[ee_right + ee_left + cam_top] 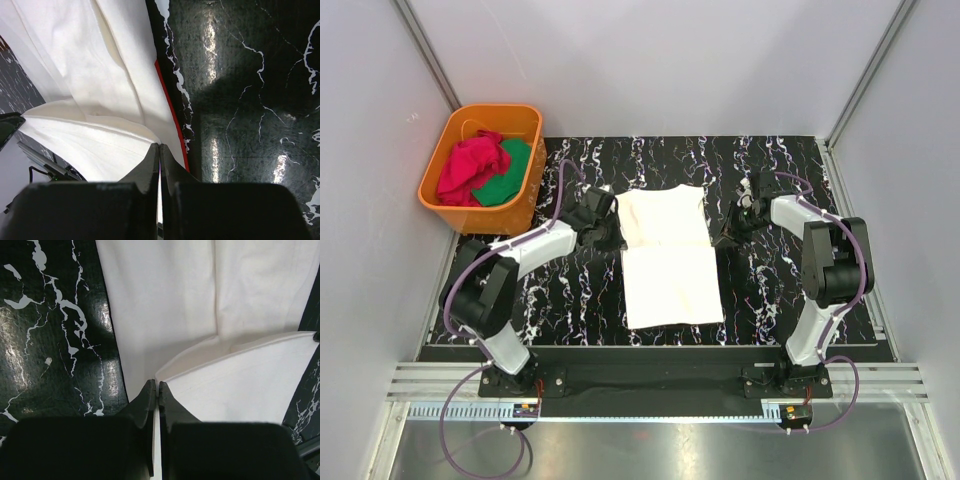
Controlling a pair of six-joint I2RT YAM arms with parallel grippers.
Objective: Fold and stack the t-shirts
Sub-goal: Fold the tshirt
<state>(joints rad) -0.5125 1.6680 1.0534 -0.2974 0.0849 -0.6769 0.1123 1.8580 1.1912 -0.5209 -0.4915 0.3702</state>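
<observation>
The cream-white t-shirt (665, 270) lies as a long narrow strip in the middle of the table, with its middle lifted into a fold. My left gripper (612, 238) is shut on the shirt's left edge; in the left wrist view (157, 385) white cloth (165, 305) sits between the closed fingers. My right gripper (725, 238) is shut on the shirt's right edge; it also shows in the right wrist view (160, 146), pinching the cloth (90, 75). A thin red edge (170, 107) shows under the shirt's side. Red cloth (470, 165) lies bunched in the tub; no script shows on it.
The orange plastic tub (525, 205) stands on the far left corner of the black marbled table (780, 170), and also holds a green cloth (510, 175). Grey walls enclose the back and sides. The arm bases stand at the near edge.
</observation>
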